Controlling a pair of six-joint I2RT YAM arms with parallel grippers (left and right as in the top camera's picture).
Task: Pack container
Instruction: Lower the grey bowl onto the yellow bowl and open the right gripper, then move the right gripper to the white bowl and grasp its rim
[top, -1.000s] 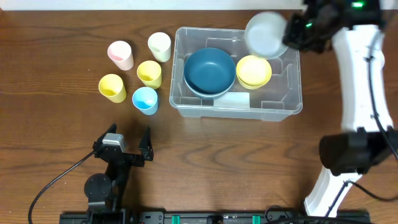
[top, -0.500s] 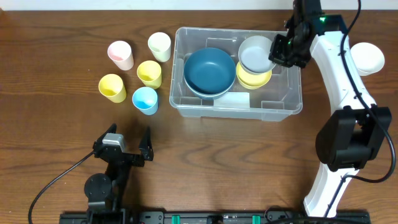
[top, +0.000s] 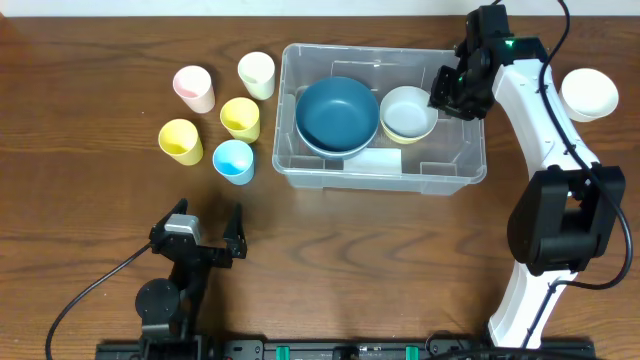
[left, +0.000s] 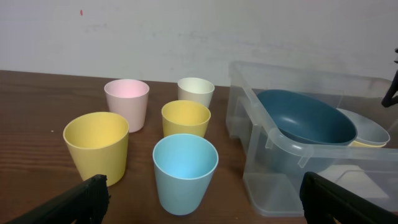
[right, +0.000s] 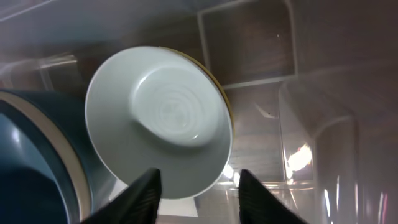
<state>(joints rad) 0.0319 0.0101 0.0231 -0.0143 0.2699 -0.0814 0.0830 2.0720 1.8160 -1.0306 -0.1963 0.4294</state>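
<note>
The clear container (top: 381, 181) stands at the back centre of the table. It holds a dark blue bowl (top: 337, 113) and a pale grey bowl (top: 408, 110) nested in a yellow bowl (top: 428, 128). My right gripper (top: 452, 92) is open and empty just above the container's right part, beside the grey bowl. In the right wrist view the grey bowl (right: 158, 118) lies ahead of the open fingers (right: 198, 194), not between them. My left gripper (top: 205, 235) is open and empty near the front left, with the fingers (left: 199, 200) spread before a blue cup (left: 185, 171).
Several cups stand left of the container: pink (top: 194, 88), cream (top: 256, 74), two yellow (top: 240, 118) (top: 181, 140) and the blue cup (top: 233, 160). A white bowl (top: 589, 93) sits on the table right of the container, by the right arm.
My right gripper brought the grey bowl down into the container, set it in the yellow bowl and let go. The left arm has not moved.
</note>
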